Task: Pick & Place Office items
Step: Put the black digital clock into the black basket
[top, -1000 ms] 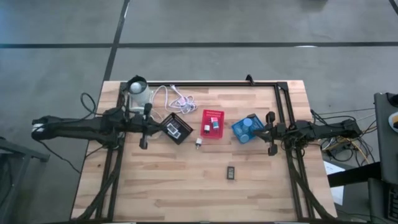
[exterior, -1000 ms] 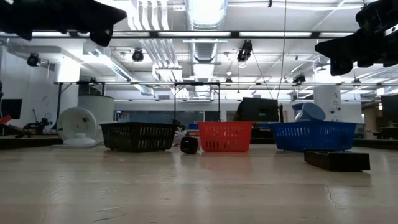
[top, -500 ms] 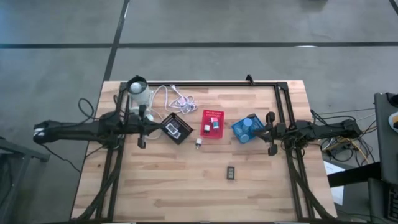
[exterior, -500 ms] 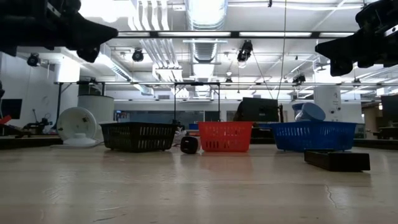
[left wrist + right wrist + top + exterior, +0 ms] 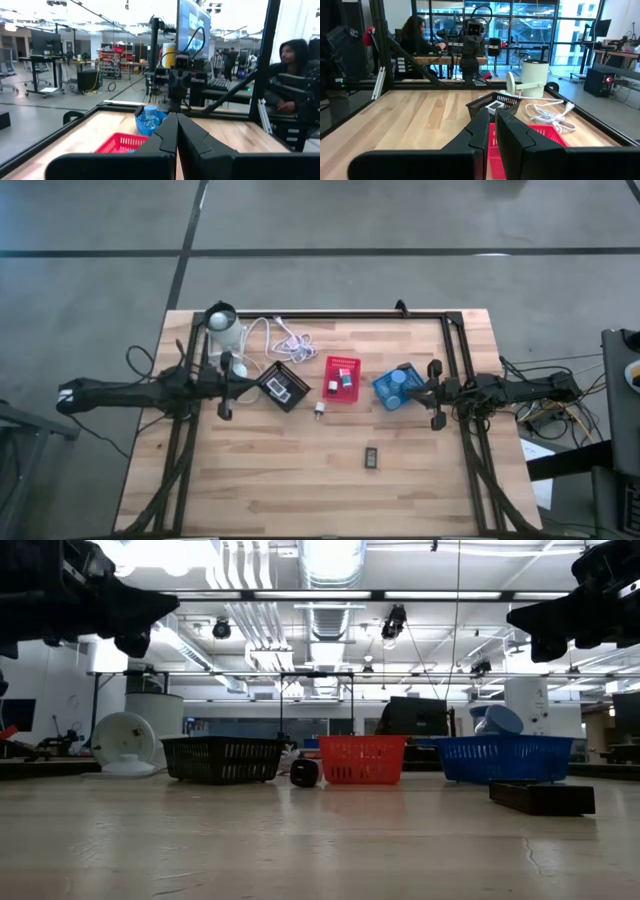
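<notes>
L gripper [image 5: 226, 385] hangs above the table's left part, just left of the black bin [image 5: 283, 387], fingers pressed together, nothing in them. R gripper [image 5: 434, 392] hangs at the right, just right of the blue bin [image 5: 397, 387], fingers also together and empty.

Office items sit between the two claws. White and dark blocks [image 5: 279, 386] lie in the black bin. Small teal and dark pieces [image 5: 341, 379] sit in the red bin [image 5: 342, 379]. A pale-blue round piece [image 5: 399, 378] rests in the blue bin, poking over its rim in the low view [image 5: 497, 719]. Loose on the wood: a small black-and-white piece [image 5: 319, 411] just in front of the red bin, and a black block [image 5: 371, 456] farther forward, well apart from both claws, long axis running front-to-back.

Both arms stretch level inward from the table's sides, wrists pointing at each other, held high off the tabletop. White lamp [image 5: 222, 326] w/ cable [image 5: 281, 337] at the back left.
</notes>
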